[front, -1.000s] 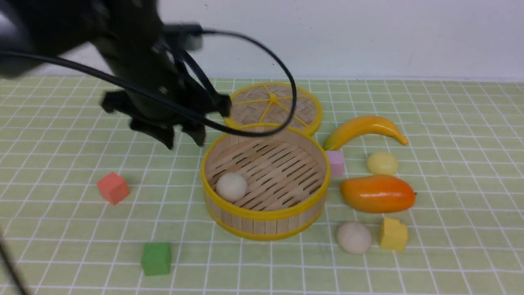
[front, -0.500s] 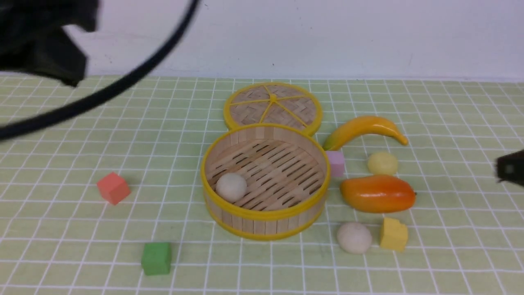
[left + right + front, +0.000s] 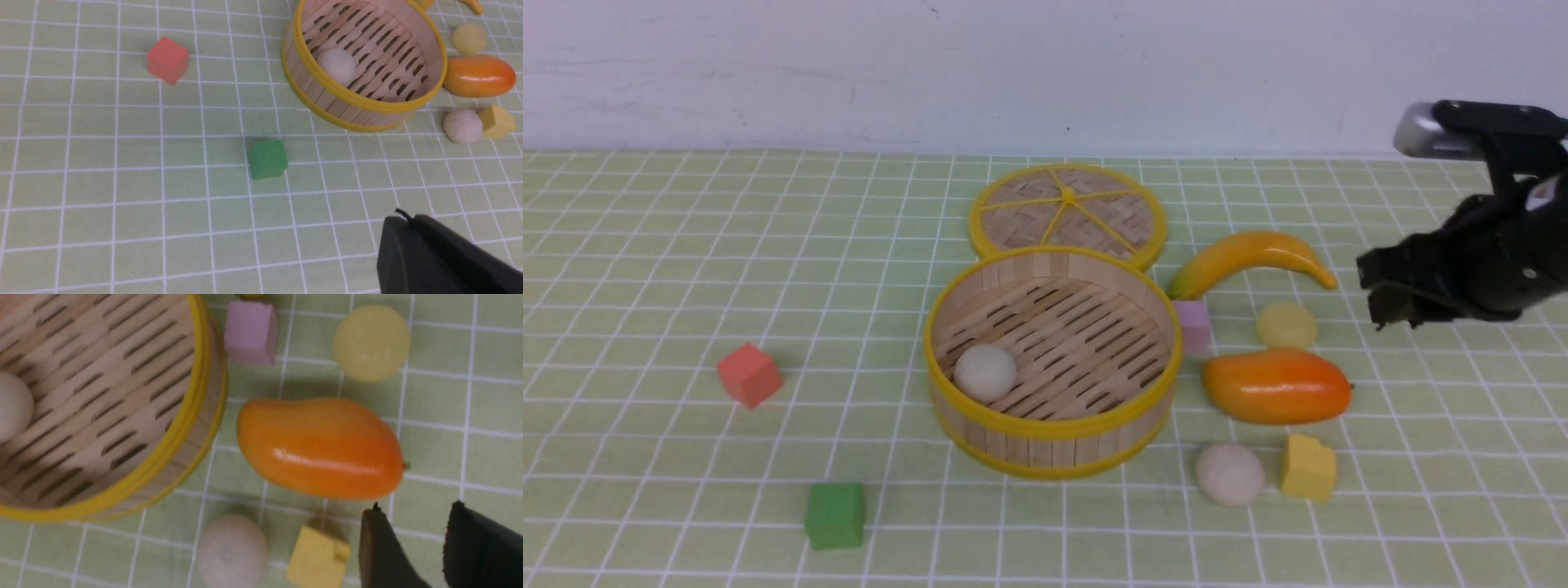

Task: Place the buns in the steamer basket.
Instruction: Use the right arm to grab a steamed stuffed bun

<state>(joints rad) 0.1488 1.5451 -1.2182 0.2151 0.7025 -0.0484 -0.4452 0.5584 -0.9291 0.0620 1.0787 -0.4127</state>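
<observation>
- Bamboo steamer basket [image 3: 1052, 429] sits upright around the middle of the green-checked table [image 3: 645, 245]. Its woven lid [image 3: 1068, 214] lies flat right behind it, toward the far edge.
- One off-white bun [image 3: 985, 372] is already inside, on the slatted floor against the wall, on the side facing the table's near left corner.
- The second off-white bun [image 3: 1230, 474] is out on the table, near the basket on its near-right-corner side, just beside a yellow block [image 3: 1308, 467].
- The pale yellow bun [image 3: 1286, 325] is outside too, toward the right edge, between a banana [image 3: 1250, 255] and a mango [image 3: 1276, 385]. A pink cube [image 3: 1194, 325] sits between it and the basket wall.
- A red cube [image 3: 749, 374] and a green cube [image 3: 835, 514] are well apart on the left half, the green one closer to the near edge.
- The right gripper [image 3: 1388, 306] hangs above the table by the right edge, past the pale yellow bun. Its fingers are moderately parted with nothing between them.
- The left gripper [image 3: 404, 222] isn't in the front view. Its wrist view shows the fingers pressed together, empty, raised off the table.
</observation>
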